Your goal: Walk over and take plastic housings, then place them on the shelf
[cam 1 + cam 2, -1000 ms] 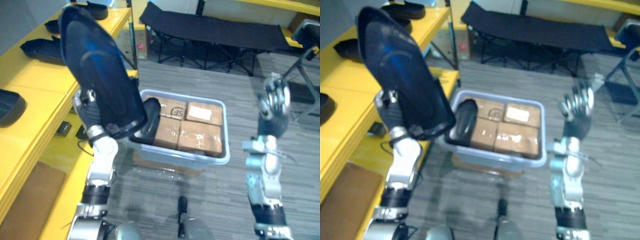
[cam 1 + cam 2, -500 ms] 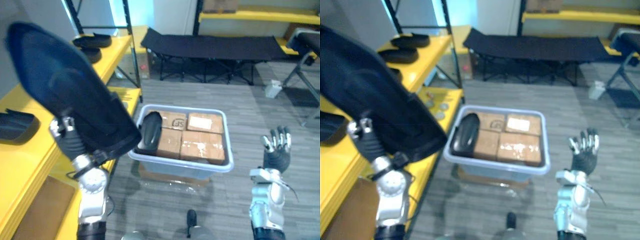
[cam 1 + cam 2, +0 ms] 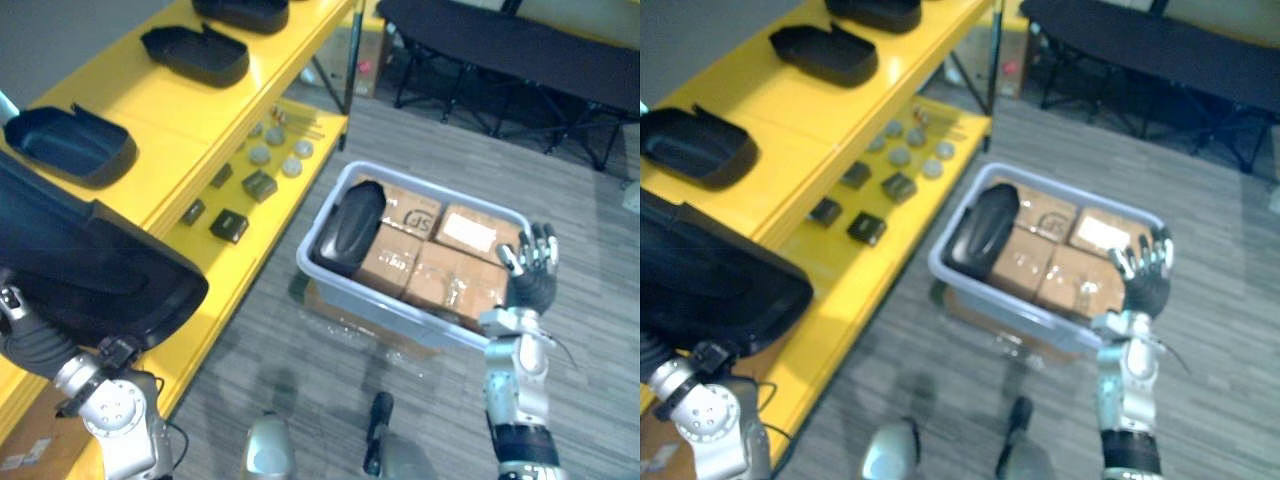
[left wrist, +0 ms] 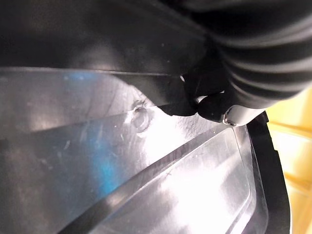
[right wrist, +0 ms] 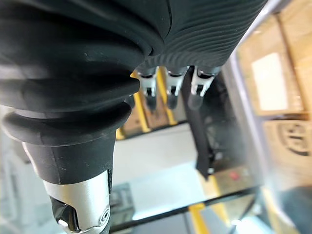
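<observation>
Left eye view: plastic housing (image 3: pixel 95 280) in L robot hand (image 3: pixel 32 340).

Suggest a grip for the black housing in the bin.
Probably the long edge of the black housing, from above: it lies domed back up, propped between the bin wall and the cardboard boxes, so the dome offers little, while the box-side edge can be hooked.

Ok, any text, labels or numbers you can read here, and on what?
Mark on one box: dark round print, too blurred to read.
White label on another box: print too small to read.
Housing in the left hand, shelf, bin: no text seen.
</observation>
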